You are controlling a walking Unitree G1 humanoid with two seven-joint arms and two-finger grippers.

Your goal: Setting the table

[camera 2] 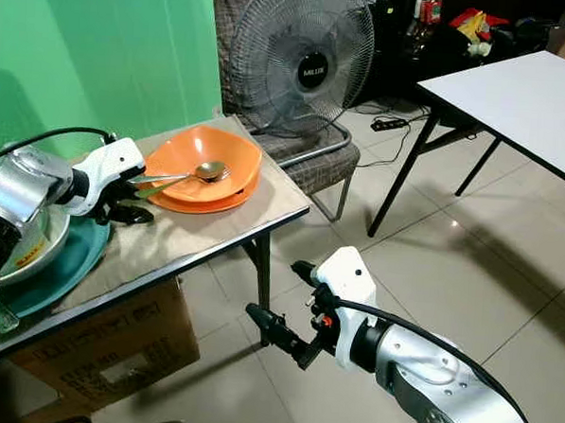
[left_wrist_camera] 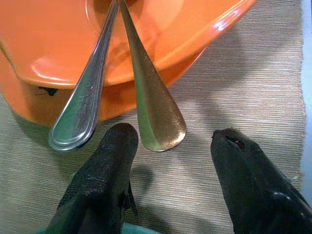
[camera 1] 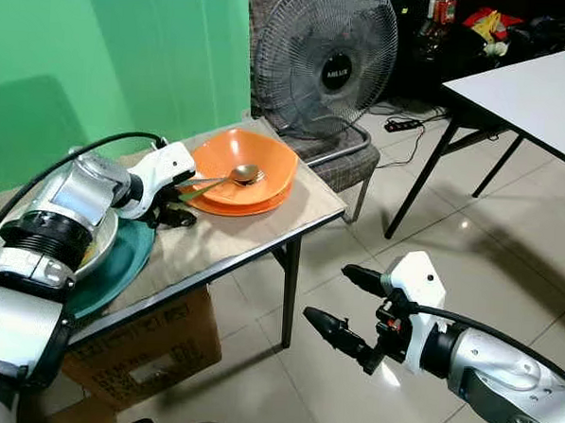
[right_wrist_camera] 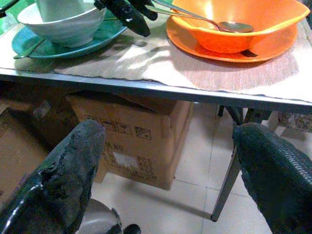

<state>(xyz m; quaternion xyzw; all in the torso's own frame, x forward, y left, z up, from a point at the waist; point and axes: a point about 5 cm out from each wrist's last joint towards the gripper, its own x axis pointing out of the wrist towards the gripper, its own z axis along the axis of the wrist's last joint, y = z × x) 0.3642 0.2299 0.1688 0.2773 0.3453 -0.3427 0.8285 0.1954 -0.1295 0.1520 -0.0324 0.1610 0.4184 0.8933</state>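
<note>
Left eye view: the left gripper, fingers spread wide and holding nothing, sits at two utensil handles jutting from the orange bowl on its orange plate.

Left wrist view: the silver handle and gold handle should probably be pinched one at a time.

Right wrist view: the right gripper hangs wide open beside the table; one white bowl, one teal plate.

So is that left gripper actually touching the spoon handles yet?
Apart. In the left wrist view, the open left gripper sits just short of the two handles, with placemat showing between fingertips and metal.
</note>
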